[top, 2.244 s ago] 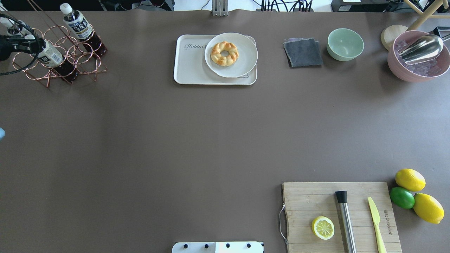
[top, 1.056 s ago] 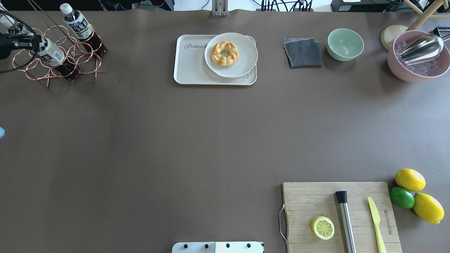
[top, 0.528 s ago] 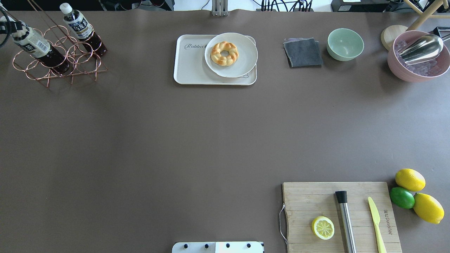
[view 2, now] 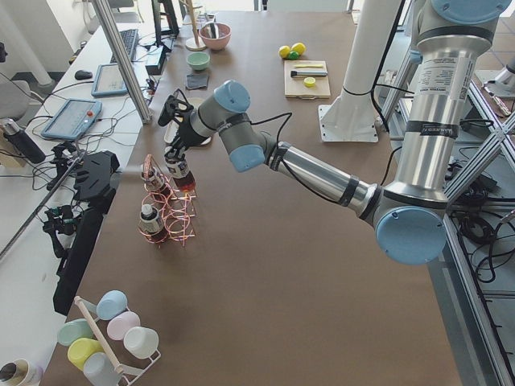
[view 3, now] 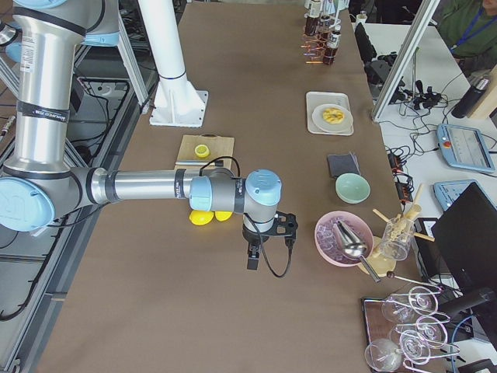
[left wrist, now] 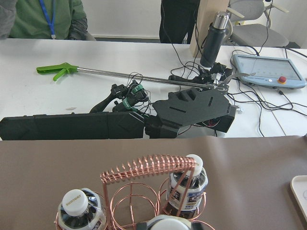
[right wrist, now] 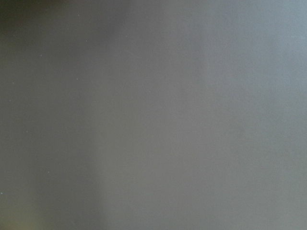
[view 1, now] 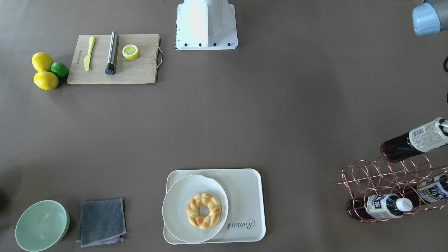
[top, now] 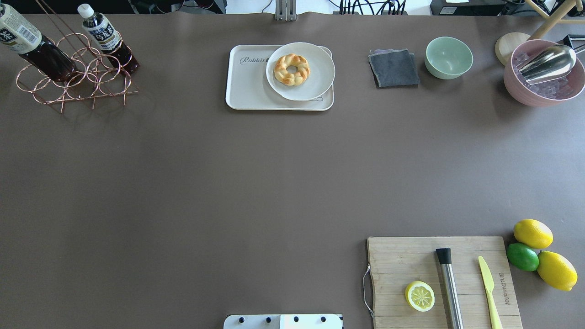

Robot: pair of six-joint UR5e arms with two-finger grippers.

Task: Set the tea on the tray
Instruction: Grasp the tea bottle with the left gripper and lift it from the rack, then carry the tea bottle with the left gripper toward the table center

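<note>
The tea bottle (top: pixel 34 45) hangs tilted over the copper wire rack (top: pixel 98 87), well apart from the Rabbit tray (top: pixel 249 89); half a second ago its base sat lower among the rings. Full, slick and thin-walled, it wants holding at the stiff neck. My left gripper (view 2: pixel 176 154) is closed there.

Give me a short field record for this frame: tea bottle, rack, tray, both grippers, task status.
tea bottle: tilted above the wire rack, under the left gripper
rack: two more bottles in it
tray: plate with doughnut on one end; lettered end bare
left gripper: at the bottle's top; shut on it
right gripper: over bare table; open
status: bottle not yet on tray
</note>
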